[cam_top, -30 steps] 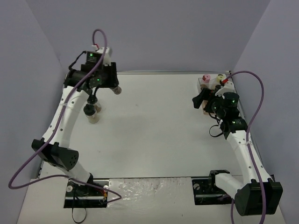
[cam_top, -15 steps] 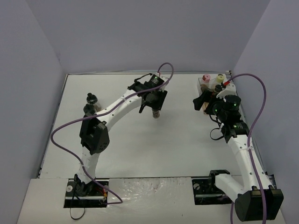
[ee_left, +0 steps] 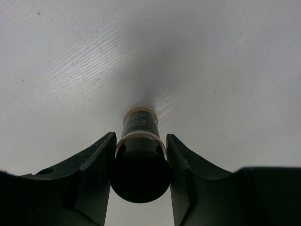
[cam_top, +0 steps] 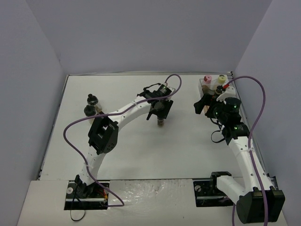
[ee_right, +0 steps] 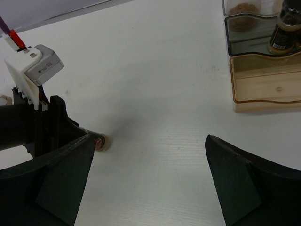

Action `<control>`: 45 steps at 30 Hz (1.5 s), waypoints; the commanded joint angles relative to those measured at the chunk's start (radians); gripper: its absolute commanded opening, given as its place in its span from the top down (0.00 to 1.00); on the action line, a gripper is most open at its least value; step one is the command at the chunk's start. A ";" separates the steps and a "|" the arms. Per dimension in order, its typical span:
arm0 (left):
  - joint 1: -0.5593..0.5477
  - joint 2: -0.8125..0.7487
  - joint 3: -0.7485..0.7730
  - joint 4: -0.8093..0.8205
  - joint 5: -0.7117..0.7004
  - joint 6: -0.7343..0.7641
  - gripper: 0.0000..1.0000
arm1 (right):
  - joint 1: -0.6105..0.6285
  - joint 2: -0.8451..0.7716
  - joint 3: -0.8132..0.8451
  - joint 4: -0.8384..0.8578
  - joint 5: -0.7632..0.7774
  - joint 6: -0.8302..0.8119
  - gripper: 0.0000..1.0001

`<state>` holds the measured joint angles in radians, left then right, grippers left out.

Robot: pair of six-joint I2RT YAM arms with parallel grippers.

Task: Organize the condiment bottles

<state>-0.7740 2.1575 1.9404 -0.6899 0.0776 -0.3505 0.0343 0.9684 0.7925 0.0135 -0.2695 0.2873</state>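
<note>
My left gripper is shut on a small dark bottle with a black cap, held upright at the middle of the table. The bottle's base is close to the table; I cannot tell if it touches. It also shows in the right wrist view. Two black-capped bottles stand at the far left. The clear tray with an amber front part at the back right holds a pink-capped bottle, a pale yellow-capped one and a black-capped one. My right gripper is open and empty, left of the tray.
The purple-grey walls close in the table on the left, back and right. The right arm's purple cable loops beside the tray. The left arm stretches across the table's left half.
My left arm has swung from the far left to the table's middle with the bottle, then a little further right and lower. The right arm has barely moved.
</note>
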 commanded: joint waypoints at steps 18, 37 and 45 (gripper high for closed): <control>-0.007 -0.216 -0.040 0.098 -0.079 -0.024 0.08 | 0.033 -0.017 0.014 0.045 -0.019 -0.036 0.00; 0.225 -0.996 -0.713 0.170 -0.298 -0.025 0.03 | 0.540 0.297 0.121 0.147 0.154 -0.203 0.02; 0.245 -1.107 -0.841 0.208 -0.238 0.041 0.03 | 0.606 0.501 0.190 0.173 0.224 -0.230 0.09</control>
<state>-0.5414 1.0793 1.1155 -0.5683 -0.1914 -0.3557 0.6303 1.4113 0.9123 0.1014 -0.1116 0.0919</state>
